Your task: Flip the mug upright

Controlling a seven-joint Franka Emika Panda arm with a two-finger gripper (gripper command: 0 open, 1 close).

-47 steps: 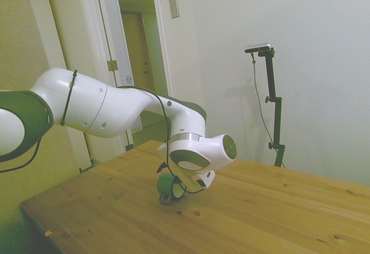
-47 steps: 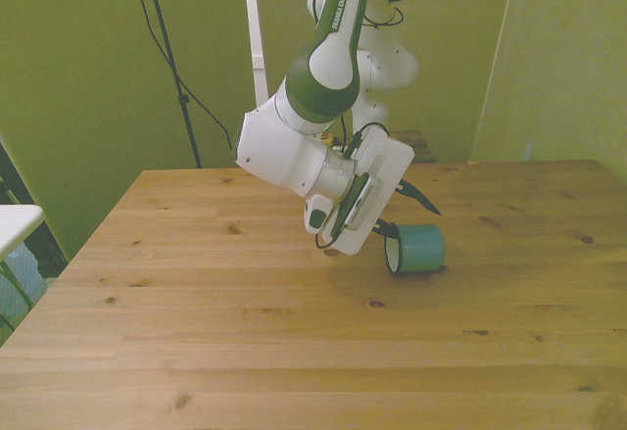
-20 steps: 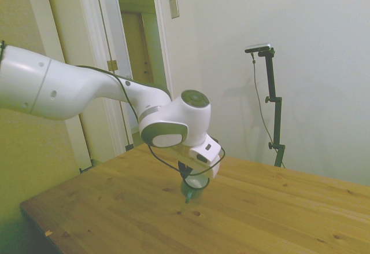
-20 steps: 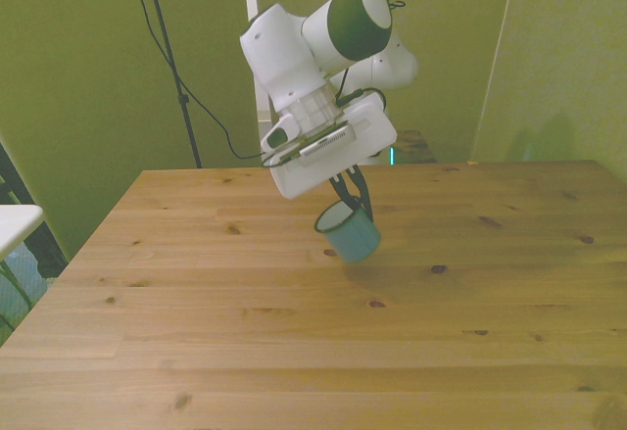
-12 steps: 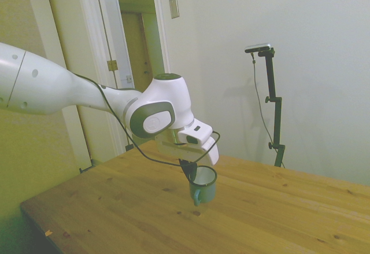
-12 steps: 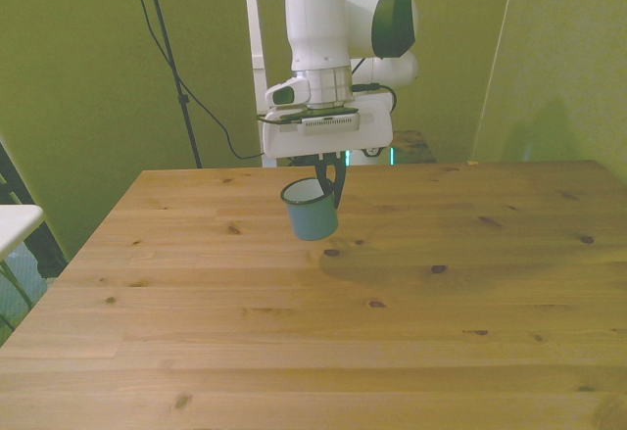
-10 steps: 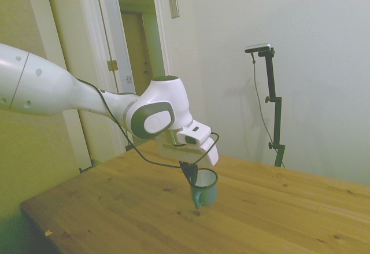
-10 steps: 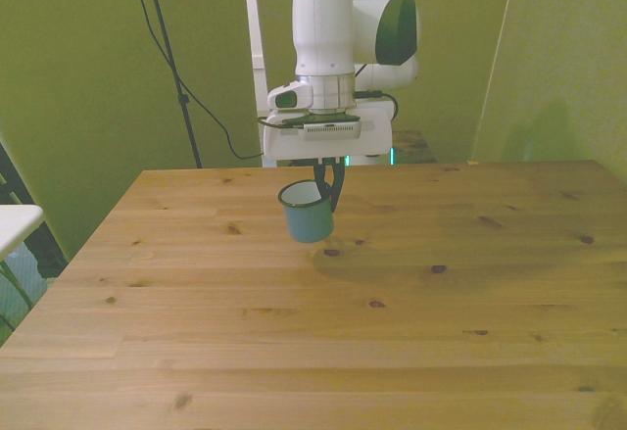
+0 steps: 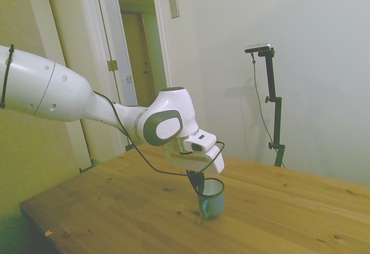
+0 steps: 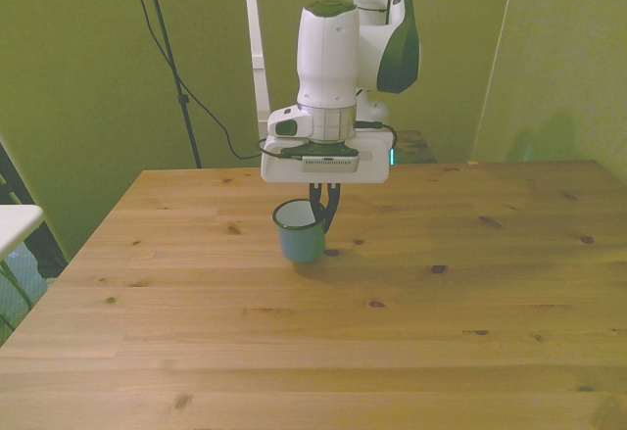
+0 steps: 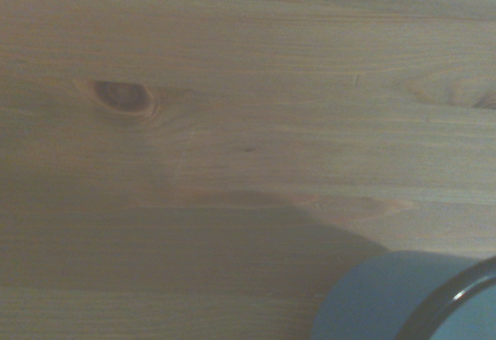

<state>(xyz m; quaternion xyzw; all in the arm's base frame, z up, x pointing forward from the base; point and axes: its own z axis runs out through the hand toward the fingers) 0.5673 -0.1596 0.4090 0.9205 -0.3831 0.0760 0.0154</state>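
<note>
The teal mug [image 9: 211, 198] stands mouth-up, its base at or just above the wooden table [image 9: 115, 208]; its white inside and dark rim show in the front view, mug [image 10: 299, 231]. My gripper [image 10: 324, 216] points straight down and is shut on the mug's rim wall at the front view's right side. In the side view the gripper [image 9: 198, 187] grips the rim, with the small loop handle facing the camera below it. The wrist view catches only a blurred edge of the mug [image 11: 403, 297] over wood grain.
The wooden table [image 10: 196, 332] stretches wide around the mug. A dark knot [image 10: 331, 252] lies in the wood just beside the mug's base. A doorway stands behind the table in the side view.
The mug went from lying on its side to mouth-up in my grip. Over the last half second it came down to the table, shifting slightly toward the front view's left.
</note>
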